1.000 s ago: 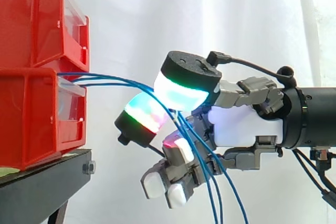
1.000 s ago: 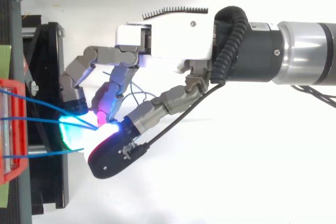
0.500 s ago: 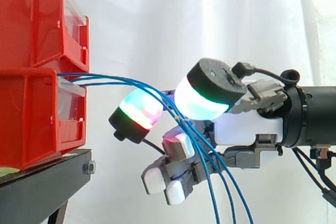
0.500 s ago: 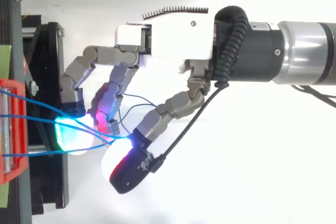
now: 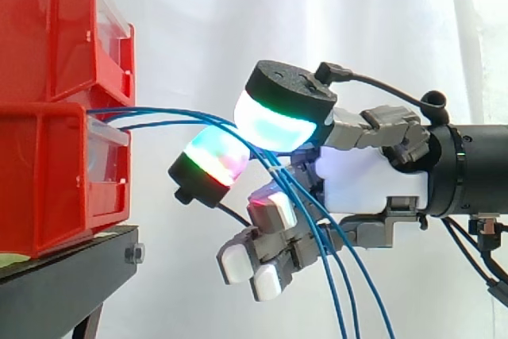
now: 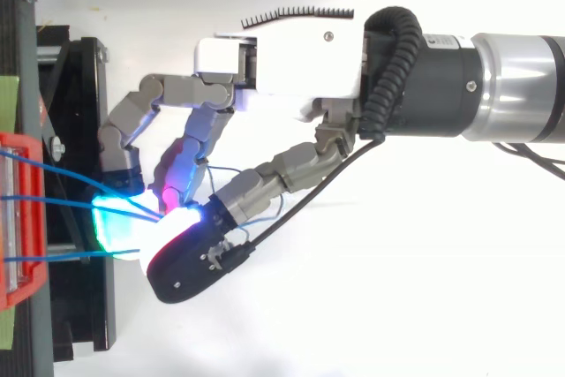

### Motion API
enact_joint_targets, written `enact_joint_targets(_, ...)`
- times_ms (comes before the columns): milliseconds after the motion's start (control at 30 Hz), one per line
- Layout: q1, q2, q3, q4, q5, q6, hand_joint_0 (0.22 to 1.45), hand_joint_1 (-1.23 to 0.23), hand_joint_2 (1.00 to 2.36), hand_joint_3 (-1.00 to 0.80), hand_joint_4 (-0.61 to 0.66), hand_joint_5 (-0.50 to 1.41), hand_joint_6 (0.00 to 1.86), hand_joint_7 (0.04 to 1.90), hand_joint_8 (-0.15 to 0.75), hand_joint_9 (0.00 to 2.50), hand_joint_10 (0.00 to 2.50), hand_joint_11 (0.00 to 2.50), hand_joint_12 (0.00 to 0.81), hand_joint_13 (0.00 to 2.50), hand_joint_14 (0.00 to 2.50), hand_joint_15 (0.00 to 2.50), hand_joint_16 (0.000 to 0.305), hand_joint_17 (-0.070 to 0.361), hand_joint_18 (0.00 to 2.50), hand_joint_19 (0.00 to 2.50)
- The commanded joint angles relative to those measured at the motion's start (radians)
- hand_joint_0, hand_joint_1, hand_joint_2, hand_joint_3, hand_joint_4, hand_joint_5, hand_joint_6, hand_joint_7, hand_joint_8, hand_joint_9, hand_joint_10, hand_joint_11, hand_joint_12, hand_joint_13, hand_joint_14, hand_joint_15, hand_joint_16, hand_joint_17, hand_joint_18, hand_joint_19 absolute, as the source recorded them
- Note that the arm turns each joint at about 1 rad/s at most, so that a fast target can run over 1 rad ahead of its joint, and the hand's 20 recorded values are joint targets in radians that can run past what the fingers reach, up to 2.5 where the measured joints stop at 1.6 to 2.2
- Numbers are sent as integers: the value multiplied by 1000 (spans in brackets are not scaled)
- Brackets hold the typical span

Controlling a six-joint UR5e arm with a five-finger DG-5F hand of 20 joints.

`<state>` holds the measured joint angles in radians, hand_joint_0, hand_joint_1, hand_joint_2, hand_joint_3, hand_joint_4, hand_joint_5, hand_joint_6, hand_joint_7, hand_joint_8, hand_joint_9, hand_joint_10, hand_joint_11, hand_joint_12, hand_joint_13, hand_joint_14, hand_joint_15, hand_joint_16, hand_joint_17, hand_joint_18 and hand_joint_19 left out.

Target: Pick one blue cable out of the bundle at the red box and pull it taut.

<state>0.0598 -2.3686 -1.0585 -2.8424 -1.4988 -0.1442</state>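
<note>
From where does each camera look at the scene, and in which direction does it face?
Side view: beside the work, at its height, looking level across at the stacked red plastic bins; the hand and arm enter from the right.
Top view: above, looking down on the black stand; hand and arm enter from the right.
Shared: the hand pinching the thin blue cables from the red bins.
</note>
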Motion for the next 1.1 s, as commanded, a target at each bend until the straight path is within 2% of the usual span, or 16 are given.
enact_joint_targets(0, 0, 0, 0, -2, -3, 0, 634, -815, 1013, -324, 5, -133, 936, 846, 377, 1186, 12, 794, 370, 908, 14, 439, 48, 107, 809, 493)
enact_joint_targets(67, -2, 3, 0, -14, -3, 2, 657, -832, 1013, -336, -1, -135, 939, 845, 385, 1182, 13, 808, 367, 913, 14, 440, 48, 108, 821, 490)
enact_joint_targets(167, -2, 8, 0, -26, -4, 0, 733, -896, 1010, -389, -81, -139, 941, 898, 381, 1183, 9, 841, 363, 930, 14, 430, 47, 105, 851, 462)
enact_joint_targets(233, -2, 8, 0, -37, -4, 2, 772, -919, 1007, -428, -120, -141, 940, 1009, 376, 1190, 10, 862, 359, 943, 14, 438, 45, 102, 856, 448)
enact_joint_targets(367, -2, 14, 0, -60, -6, 2, 804, -938, 1000, -500, -152, -146, 957, 1003, 335, 1185, 13, 873, 347, 941, 14, 432, 42, 94, 841, 424)
enact_joint_targets(400, -2, 12, 0, -61, -6, 2, 777, -960, 1000, -500, -154, -151, 968, 935, 289, 1164, 11, 873, 340, 932, 16, 422, 40, 91, 838, 404)
enact_joint_targets(533, -3, 14, 0, -63, -6, 2, 684, -1032, 1000, -500, -74, -146, 963, 772, 272, 1173, 11, 881, 329, 927, 15, 444, 40, 91, 834, 426)
enact_joint_targets(700, -3, 14, 0, -63, -6, 2, 536, -1098, 1000, -500, -43, -143, 957, 766, 283, 1188, 10, 883, 339, 943, 15, 456, 44, 99, 865, 440)
enact_joint_targets(767, -3, 14, 0, -63, -6, 2, 483, -1080, 1000, -500, -31, -141, 956, 751, 300, 1203, 7, 898, 357, 953, 14, 460, 48, 108, 895, 440)
enact_joint_targets(800, -5, 14, 0, -63, -6, 2, 424, -1009, 1000, -500, -10, -137, 952, 733, 336, 1236, 6, 882, 382, 974, 13, 460, 54, 121, 934, 433)
enact_joint_targets(833, -3, 14, 0, -63, -6, 2, 410, -917, 1000, -500, 0, -131, 943, 726, 354, 1273, 5, 883, 399, 999, 13, 463, 57, 129, 959, 446)
enact_joint_targets(867, -3, 14, 0, -63, -6, 2, 411, -894, 1000, -500, 3, -129, 939, 738, 358, 1290, 5, 889, 400, 1008, 13, 464, 58, 130, 966, 456)
enact_joint_targets(933, -3, 14, 0, -63, -6, 2, 464, -664, 1000, -500, -11, -124, 922, 802, 362, 1336, 8, 883, 388, 1019, 14, 485, 55, 125, 951, 489)
enact_joint_targets(1000, -3, 14, 0, -63, -6, 2, 537, -618, 1000, -500, -19, -128, 917, 841, 338, 1326, 8, 904, 368, 1004, 15, 499, 51, 114, 904, 520)
enact_joint_targets(1067, -3, 14, 0, -63, -6, 2, 565, -637, 1001, -484, -22, -129, 916, 860, 346, 1322, 11, 898, 365, 998, 17, 509, 50, 112, 886, 537)
